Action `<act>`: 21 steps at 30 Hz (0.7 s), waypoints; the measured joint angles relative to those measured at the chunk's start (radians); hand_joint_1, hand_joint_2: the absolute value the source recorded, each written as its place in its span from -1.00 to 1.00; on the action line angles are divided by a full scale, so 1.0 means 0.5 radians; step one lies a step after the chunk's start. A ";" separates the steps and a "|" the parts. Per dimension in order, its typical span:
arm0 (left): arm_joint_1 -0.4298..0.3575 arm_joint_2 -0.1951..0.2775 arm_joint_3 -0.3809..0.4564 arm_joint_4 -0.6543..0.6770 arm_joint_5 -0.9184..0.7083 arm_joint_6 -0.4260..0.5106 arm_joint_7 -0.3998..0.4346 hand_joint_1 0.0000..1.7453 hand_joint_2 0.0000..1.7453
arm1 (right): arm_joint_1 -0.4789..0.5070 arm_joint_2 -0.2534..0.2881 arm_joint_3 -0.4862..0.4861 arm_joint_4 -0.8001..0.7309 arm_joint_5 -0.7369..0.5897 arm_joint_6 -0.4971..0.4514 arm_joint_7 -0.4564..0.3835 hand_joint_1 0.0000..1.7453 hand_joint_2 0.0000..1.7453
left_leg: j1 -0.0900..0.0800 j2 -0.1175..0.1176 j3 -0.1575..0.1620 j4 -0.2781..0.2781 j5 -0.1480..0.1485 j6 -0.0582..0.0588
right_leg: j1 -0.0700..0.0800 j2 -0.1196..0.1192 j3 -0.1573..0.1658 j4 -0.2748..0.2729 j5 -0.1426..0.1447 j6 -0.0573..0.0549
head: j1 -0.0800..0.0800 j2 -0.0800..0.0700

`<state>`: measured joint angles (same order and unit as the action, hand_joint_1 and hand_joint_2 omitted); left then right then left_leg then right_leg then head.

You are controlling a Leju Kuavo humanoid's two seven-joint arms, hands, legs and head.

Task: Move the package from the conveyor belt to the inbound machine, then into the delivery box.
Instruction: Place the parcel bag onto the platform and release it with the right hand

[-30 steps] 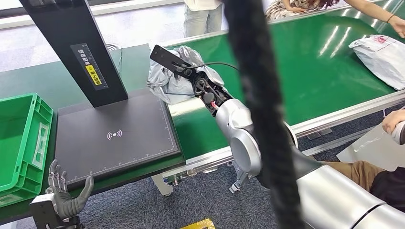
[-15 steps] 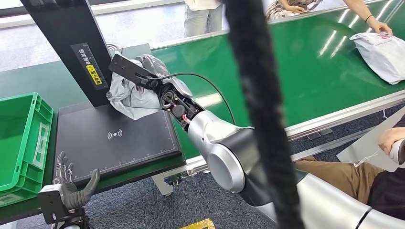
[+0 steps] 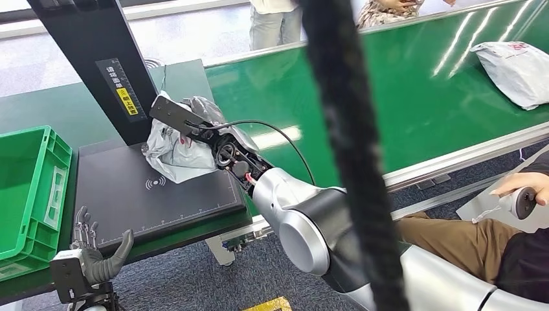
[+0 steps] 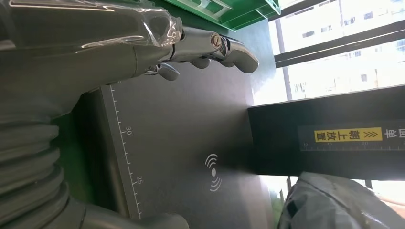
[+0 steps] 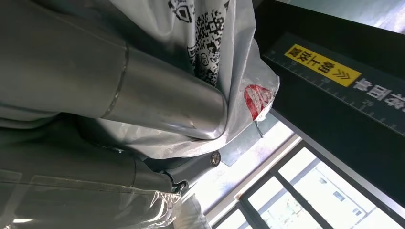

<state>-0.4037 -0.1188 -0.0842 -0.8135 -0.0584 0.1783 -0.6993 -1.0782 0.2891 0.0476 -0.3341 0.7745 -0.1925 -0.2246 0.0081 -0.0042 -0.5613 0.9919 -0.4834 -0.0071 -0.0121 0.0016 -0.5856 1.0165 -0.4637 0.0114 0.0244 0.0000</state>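
Clearly the right hand [image 5: 143, 105] wraps its fingers [image 5: 162, 102] around the crumpled grey plastic mailer package [image 3: 173, 148], holding it at the back of the flat black scanning pad of the inbound machine [image 3: 129, 201], close to the black slanted post [image 3: 97, 58]. Down at the near edge of that pad, the left hand [image 3: 94, 256] holds nothing, fingers apart and raised. A green plastic delivery box [image 3: 26, 188] sits left of the pad, and a second grey mailer bag [image 3: 515, 71] lies on the green conveyor belt [image 3: 401, 97].
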 joint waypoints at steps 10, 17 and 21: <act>0.000 0.003 -0.013 0.014 0.000 0.005 0.000 -1.00 1.00 | 0.030 -0.001 -0.002 0.005 0.009 -0.076 0.042 -1.00 -1.00 | 0.000 0.000 0.000 0.000 0.000 0.000 | 0.000 0.000 0.000 0.000 0.000 0.000 | 0.000 0.000; 0.000 0.003 -0.026 0.030 0.000 0.014 0.000 -1.00 1.00 | 0.029 -0.001 -0.003 0.005 0.009 -0.079 0.050 -1.00 -1.00 | 0.000 0.000 0.000 0.000 0.000 0.000 | 0.000 0.000 0.000 0.000 0.000 0.000 | 0.000 0.000; 0.000 0.003 -0.027 0.033 0.000 0.017 0.000 -1.00 1.00 | 0.029 -0.001 -0.003 0.005 0.009 -0.079 0.050 -1.00 -1.00 | 0.000 0.000 0.000 0.000 0.000 0.000 | 0.000 0.000 0.000 0.000 0.000 0.000 | 0.000 0.000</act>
<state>-0.4036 -0.1171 -0.0979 -0.7971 -0.0584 0.1870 -0.6993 -1.0635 0.2884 0.0462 -0.3315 0.7791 -0.2319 -0.1995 0.0081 -0.0041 -0.5611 0.9919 -0.4834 -0.0071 -0.0121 0.0016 -0.5856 1.0165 -0.4637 0.0114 0.0244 0.0000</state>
